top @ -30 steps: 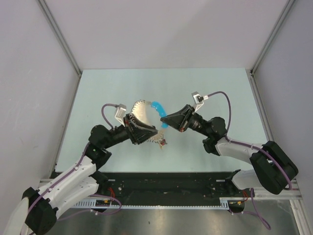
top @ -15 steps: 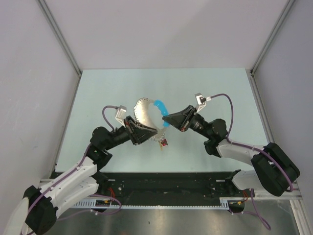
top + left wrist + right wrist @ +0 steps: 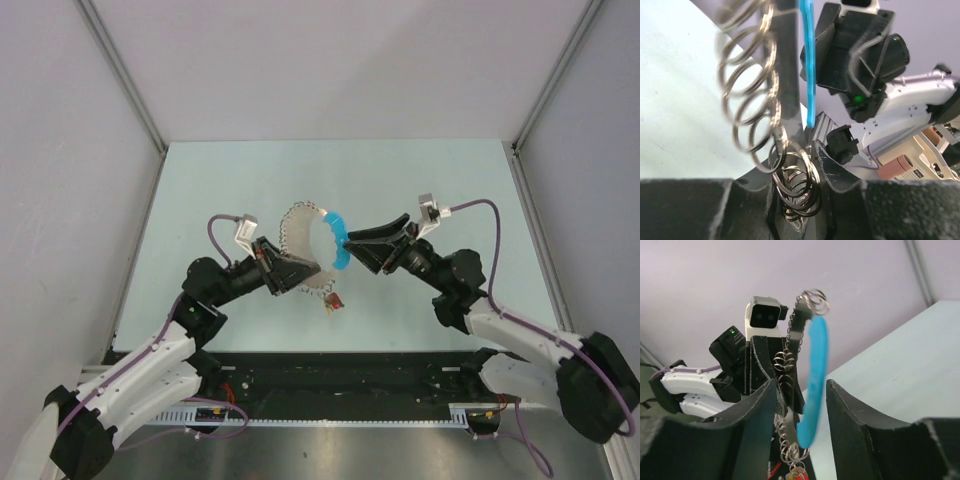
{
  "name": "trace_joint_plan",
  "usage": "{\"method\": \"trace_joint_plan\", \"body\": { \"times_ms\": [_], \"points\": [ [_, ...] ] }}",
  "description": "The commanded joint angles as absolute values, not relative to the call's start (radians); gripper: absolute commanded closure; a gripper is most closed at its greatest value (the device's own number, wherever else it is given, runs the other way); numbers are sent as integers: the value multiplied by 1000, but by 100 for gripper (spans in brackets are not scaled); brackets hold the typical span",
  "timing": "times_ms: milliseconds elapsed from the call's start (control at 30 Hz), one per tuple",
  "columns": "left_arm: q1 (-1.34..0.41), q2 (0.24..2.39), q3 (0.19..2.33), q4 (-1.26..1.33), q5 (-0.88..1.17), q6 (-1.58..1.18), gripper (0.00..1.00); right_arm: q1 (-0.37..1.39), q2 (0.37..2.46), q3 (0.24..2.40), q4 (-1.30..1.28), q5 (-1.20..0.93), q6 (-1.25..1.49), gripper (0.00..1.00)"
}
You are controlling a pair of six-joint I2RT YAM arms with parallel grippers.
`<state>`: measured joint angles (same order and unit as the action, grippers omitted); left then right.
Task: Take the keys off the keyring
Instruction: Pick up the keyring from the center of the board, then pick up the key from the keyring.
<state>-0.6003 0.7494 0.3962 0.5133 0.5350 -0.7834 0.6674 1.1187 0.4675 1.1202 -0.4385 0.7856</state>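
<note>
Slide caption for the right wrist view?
Blue arc of the keyring framed between the right hand's parted fingers, left hand supporting its silvery coils behind.

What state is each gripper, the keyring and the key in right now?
left gripper: shut on the keyring.
right gripper: open, blue arc loose between its jaws.
keyring: held up, arching between both grippers.
key: attached to the keyring, not yet removed.
</note>
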Motion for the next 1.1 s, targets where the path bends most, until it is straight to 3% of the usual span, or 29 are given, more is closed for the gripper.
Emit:
{"method": "trace_joint_plan", "body": {
  "times_ms": [0,133,400,833,1067],
  "points": [
    [-604,721,472,482,499,-746,100,690,942,477,801,-286,522,47],
    [-604,724,495,477,491,-752,100,718,813,477,602,-259,413,40],
    [-604,703,515,468,462,-770,100,1006,738,469,446,-107,118,48],
    [-604,669,543,474,463,-822,100,1209,893,330,865,92,-109,62],
    [-604,664,543,482,469,-839,99,1215,960,334,977,172,-173,52]
  ]
}}
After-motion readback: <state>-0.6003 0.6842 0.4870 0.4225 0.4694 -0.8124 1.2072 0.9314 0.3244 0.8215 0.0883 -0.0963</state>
